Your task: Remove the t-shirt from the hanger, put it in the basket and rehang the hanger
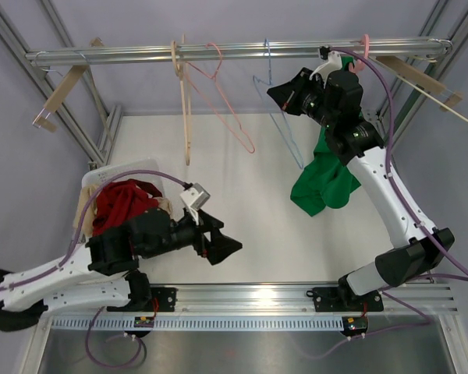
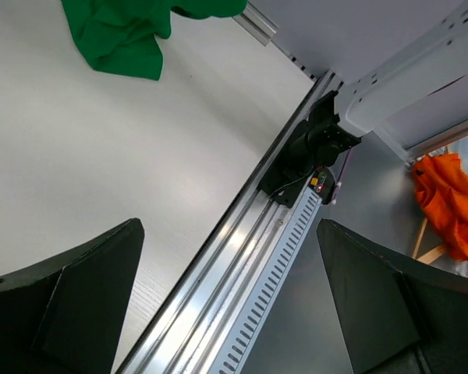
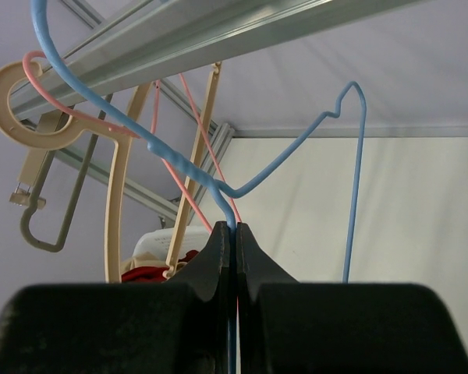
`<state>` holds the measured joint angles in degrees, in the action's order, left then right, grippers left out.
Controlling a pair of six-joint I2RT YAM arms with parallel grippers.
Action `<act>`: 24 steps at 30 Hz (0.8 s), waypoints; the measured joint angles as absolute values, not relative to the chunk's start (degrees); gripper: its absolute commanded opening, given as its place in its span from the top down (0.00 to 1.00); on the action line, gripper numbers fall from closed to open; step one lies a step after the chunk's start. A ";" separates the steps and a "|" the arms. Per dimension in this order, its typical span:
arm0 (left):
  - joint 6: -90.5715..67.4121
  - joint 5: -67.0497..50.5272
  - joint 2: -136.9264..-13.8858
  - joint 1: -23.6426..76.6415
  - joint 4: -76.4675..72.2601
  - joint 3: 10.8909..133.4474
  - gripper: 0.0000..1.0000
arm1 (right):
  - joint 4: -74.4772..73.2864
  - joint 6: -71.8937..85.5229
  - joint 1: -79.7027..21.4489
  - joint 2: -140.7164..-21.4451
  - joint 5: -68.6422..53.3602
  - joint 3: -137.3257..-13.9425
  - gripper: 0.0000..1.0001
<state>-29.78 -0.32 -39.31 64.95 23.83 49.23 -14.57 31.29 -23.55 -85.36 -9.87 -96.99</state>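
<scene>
Jaws of the right gripper [image 3: 234,234] are pinched together on the thin wire of the blue hanger [image 3: 189,173], just below its twisted neck, and its hook sits over the aluminium rail [image 1: 234,51]. The green t-shirt [image 1: 320,191] hangs from a pink hanger on the rail, partly beneath the right arm. The left gripper [image 1: 222,241] hovers high over the near side of the table with its jaws spread wide and nothing between them.

The tabletop is smooth and matte, inside a frame of ribbed aluminium extrusion with pale grey walls behind. Another pink wire hanger [image 1: 252,146] and a flat wooden hanger [image 1: 186,117] also hang from the rail. At the left, a white basket [image 1: 121,170] holds bunched red cloth [image 1: 125,199]. Orange fabric [image 2: 448,202] shows beyond the table's near edge in the left wrist view.
</scene>
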 measured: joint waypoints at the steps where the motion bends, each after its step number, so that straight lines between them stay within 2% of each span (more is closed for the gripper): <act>1: -29.36 2.70 -40.80 68.25 23.79 49.74 0.01 | -14.74 31.24 -23.51 -85.27 -9.78 -96.99 0.99; 6: -27.40 14.04 -46.74 78.13 23.81 52.56 0.01 | -14.87 31.05 -23.51 -85.03 -9.04 -96.71 0.94; 10: -26.98 18.65 -46.48 78.63 23.53 53.65 0.01 | -14.98 30.65 -23.51 -84.66 -8.88 -96.49 0.75; 12: -26.85 20.45 -45.36 78.85 23.07 53.76 0.01 | -16.16 30.48 -23.51 -83.83 -9.04 -95.77 0.69; 20: -26.74 25.39 -40.49 79.09 22.44 53.76 0.01 | -18.81 29.50 -23.51 -80.99 -8.88 -94.15 0.62; 24: -26.76 26.68 -38.85 79.13 22.26 53.69 0.01 | -19.62 29.08 -23.53 -79.53 -8.62 -93.69 0.53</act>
